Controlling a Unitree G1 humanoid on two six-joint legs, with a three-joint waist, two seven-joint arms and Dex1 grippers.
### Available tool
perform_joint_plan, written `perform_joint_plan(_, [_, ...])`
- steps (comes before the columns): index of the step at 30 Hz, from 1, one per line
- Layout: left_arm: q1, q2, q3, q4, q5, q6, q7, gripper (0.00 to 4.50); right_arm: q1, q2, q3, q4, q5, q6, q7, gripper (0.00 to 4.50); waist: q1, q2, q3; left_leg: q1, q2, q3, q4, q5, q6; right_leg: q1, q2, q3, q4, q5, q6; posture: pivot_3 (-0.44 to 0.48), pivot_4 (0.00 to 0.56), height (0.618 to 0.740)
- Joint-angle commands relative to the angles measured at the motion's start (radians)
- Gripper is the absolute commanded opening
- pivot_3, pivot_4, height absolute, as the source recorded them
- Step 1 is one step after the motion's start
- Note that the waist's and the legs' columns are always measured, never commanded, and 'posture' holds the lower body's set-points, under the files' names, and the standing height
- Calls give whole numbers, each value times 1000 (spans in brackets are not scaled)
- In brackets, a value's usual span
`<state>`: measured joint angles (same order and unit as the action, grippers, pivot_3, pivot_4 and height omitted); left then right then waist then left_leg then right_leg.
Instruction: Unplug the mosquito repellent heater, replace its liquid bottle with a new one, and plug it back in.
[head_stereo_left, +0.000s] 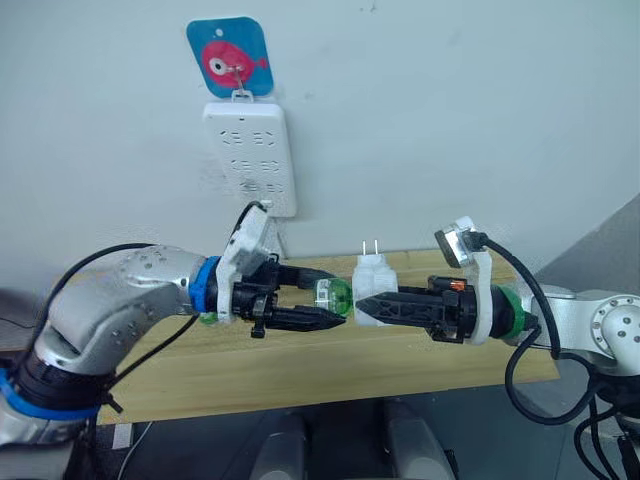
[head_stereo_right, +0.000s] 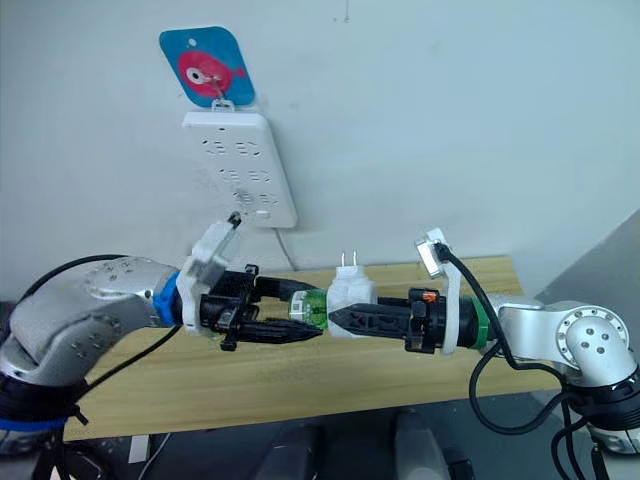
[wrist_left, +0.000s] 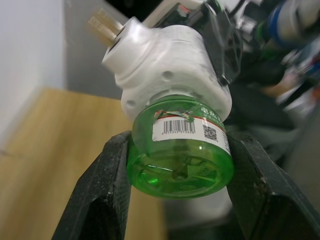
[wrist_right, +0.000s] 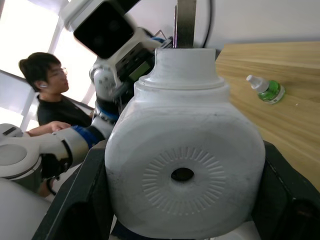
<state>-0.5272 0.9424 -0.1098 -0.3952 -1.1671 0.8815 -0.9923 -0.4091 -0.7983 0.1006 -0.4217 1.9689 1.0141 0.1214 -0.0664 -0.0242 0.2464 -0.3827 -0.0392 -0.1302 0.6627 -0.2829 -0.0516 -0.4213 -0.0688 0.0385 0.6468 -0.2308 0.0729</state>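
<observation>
Mosquito repellent heater (head_stereo_left: 372, 288) unplugged, held in air above wooden worktop (head_stereo_left: 300, 370), prongs up, clamped by right gripper (head_stereo_left: 362, 305) fingers on its sides. Green liquid bottle (head_stereo_left: 333, 296) attached at heater's left, pinched between left gripper (head_stereo_left: 335, 305) fingers. White power strip (head_stereo_left: 249, 157) on wall behind, hanging under blue fish hook (head_stereo_left: 230, 57). Spare green bottle (wrist_right: 265, 89) standing on worktop. Person (wrist_right: 46, 92) in background, right wrist view.
</observation>
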Motion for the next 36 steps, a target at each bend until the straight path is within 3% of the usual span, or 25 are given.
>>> perform_joint_plan(1, [14, -32, 36, -37, 38, -12, 16, 2246, -6, -5, -4, -27, 3, -2, -4, 3018, -1, 0, 0, 0, 0, 0, 0, 0, 0, 0, 0, 0, 0, 0, 0, -64, 213, 740])
perform_joint_plan(4, [68, -77, 57, -67, 116, -80, 35, 2246, -5, -3, -5, -27, 3, -9, -11, 3018, -3, 0, 0, 0, 0, 1, -1, 0, 0, -1, 0, 1, -1, 0, -1, -65, 213, 740])
perform_joint_plan(9, [220, -168, 40, -73, 495, -504, -14, 3797, -4, 1, -10, -21, 3, -11, -19, 3018, 4, 0, 0, -1, 0, 3, -1, 0, 0, -1, -1, 2, -2, 0, -1, -65, 216, 740])
perform_joint_plan(10, [260, -188, 38, -53, 579, -651, -49, 4132, -5, 2, -12, -18, 3, -10, -20, 3018, 7, 0, 0, -1, 0, 3, -1, 0, 0, -1, -1, 2, -3, 0, -1, -66, 216, 740])
perform_joint_plan(13, [338, -271, 56, 14, 749, -1037, -102, 4137, -9, 4, -14, -12, 3, -9, -23, 3018, 15, 0, 0, -1, 0, 4, -1, 0, 0, -1, -1, 3, -3, 0, -1, -66, 219, 740])
perform_joint_plan(18, [363, -334, 67, 72, 817, -1258, -103, 4137, -10, 6, -14, -12, 3, -7, -22, 3018, 32, 0, 0, -2, 0, 4, 0, 0, 0, -1, -2, 3, -3, 1, -1, -64, 221, 740])
perform_joint_plan(23, [344, -345, 43, 89, 818, -1282, -101, 4137, -15, 13, -10, -13, 3, -9, -26, 3018, 33, 0, 0, -1, 0, 3, 0, 0, 0, -1, -2, 3, -3, 1, -1, -63, 221, 740])
perform_joint_plan(29, [287, -350, 33, 78, 807, -1234, -80, 2331, -13, 17, -11, -15, 3, -8, -29, 3018, 31, 0, 0, -1, 0, 3, 0, 0, 0, -1, -2, 2, -2, 1, -1, -64, 223, 740])
perform_joint_plan(31, [268, -347, 24, 44, 781, -1178, -76, 2239, -10, 14, -8, -12, 3, -7, -35, 3018, 31, 0, 0, -1, 0, 3, 0, 0, 0, -1, -2, 2, -2, 1, -1, -61, 223, 740])
perform_joint_plan(34, [274, -257, -14, -59, 653, -884, -100, 2239, -6, 5, -5, -8, 3, 0, -35, 3018, 27, 0, 0, -1, 0, 3, 0, 0, 0, -1, -1, 2, -2, 1, -1, -54, 223, 740])
perform_joint_plan(36, [250, -115, -15, -130, 344, -458, -29, 2239, -7, 2, -3, -5, 3, 8, -30, 3018, 16, -1, 0, -1, 0, 1, 0, 0, 0, -1, -1, 2, -1, 1, -1, -45, 222, 740])
